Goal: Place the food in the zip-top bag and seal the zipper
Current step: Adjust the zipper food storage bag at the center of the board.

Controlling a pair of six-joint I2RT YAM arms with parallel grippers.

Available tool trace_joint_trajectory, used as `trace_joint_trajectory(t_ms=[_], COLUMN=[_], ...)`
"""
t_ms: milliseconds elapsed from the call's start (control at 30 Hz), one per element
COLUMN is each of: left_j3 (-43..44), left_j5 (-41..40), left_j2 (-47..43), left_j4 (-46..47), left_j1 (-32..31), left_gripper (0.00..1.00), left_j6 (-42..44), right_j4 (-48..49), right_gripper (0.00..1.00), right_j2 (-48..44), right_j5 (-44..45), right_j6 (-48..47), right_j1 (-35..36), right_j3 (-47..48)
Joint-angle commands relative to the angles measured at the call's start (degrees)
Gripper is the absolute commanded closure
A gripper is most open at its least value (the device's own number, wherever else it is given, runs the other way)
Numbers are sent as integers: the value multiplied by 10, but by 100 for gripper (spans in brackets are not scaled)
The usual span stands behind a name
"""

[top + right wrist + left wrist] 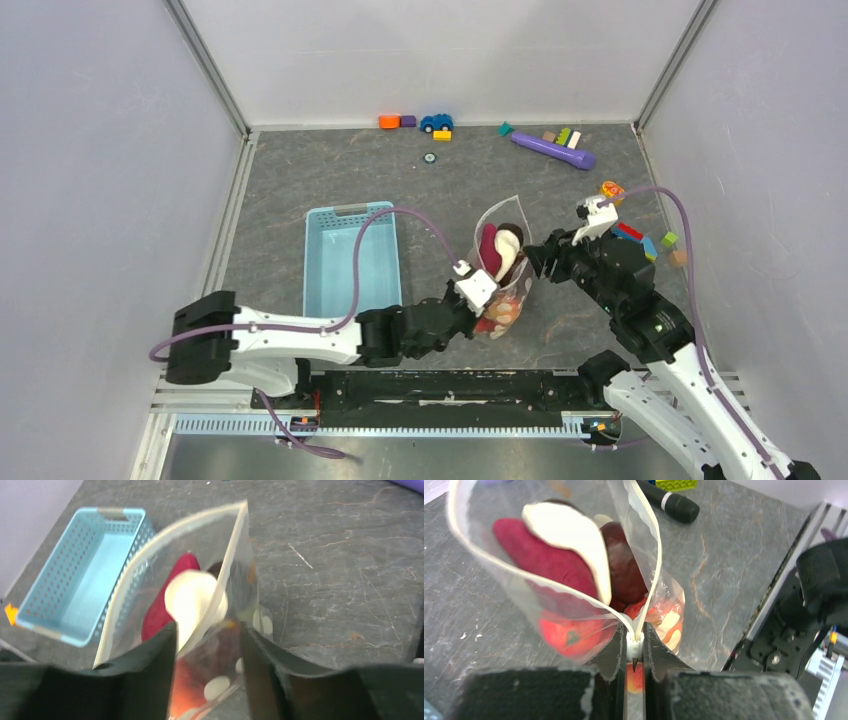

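You are looking at a clear zip-top bag [515,290] printed with white dots, its zipper [634,645] white at the slider. The food [559,565] shows magenta, dark maroon, red-orange and cream. The perforated basket [312,262] is light blue; the table [330,170] is dark grey, veined like marble.

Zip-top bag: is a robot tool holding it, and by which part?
Yes. The left tool pinches the zip-top bag by its white slider tab. The right tool has its jaws open around the bag, not gripping.
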Motion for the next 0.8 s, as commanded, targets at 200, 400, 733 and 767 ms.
trace_joint_trajectory(t_ms=[200, 400, 733, 767], left_j3=[-56, -73, -62, -61], left_j5=[217, 277, 408, 412], left_j2=[-135, -174, -158, -154], left_j4=[-96, -96, -118, -121], left_j1=[62, 131, 262, 274], left_gripper=[98, 98, 98, 98], left_j6=[113, 131, 165, 168], right_j4=[-33, -51, -91, -109], right_gripper=[8, 5, 14, 14], right_j2=[166, 209, 255, 262], right_j5=[63, 82, 263, 300], right_j6=[-197, -213, -148, -136], right_j1=[-3, -3, -3, -3], right_j3=[179, 174, 152, 159])
